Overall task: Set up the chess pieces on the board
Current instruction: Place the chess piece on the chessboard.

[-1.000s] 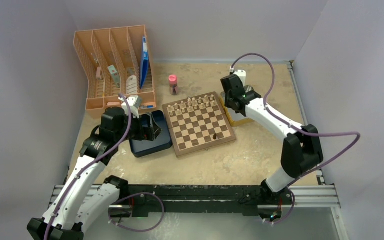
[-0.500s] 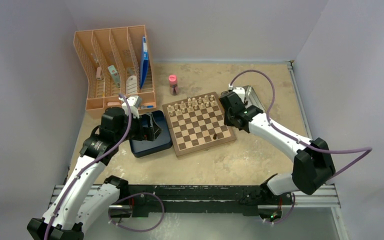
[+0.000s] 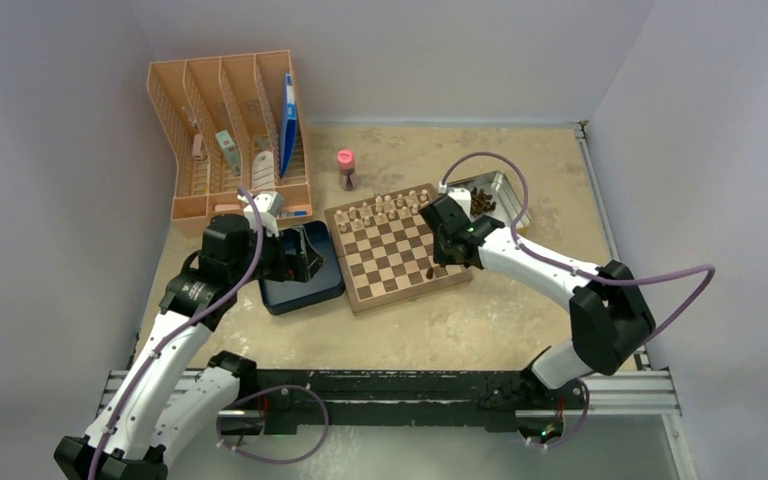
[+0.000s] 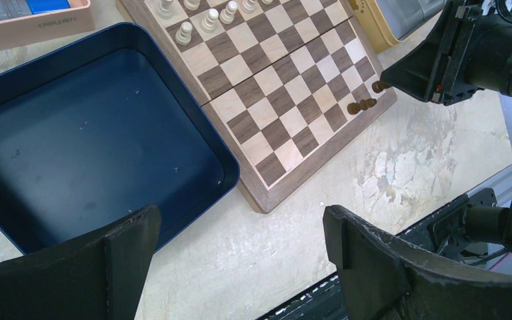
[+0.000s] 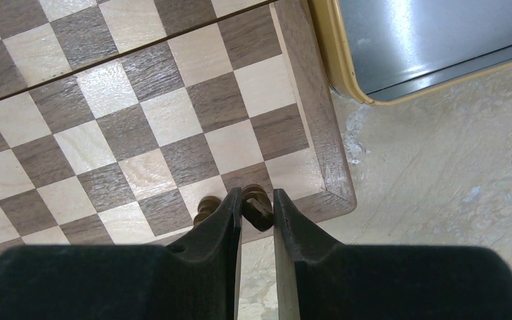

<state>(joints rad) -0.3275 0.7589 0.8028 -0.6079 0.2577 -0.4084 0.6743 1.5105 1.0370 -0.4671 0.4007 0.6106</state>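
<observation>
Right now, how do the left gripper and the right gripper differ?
The left gripper stands wide open and empty; the right gripper is shut on a dark chess piece. The left hangs by the blue box; the right is over the board corner. Both are black.

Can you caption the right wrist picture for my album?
Right end effector holding a dark chess piece at the board's corner.
</observation>
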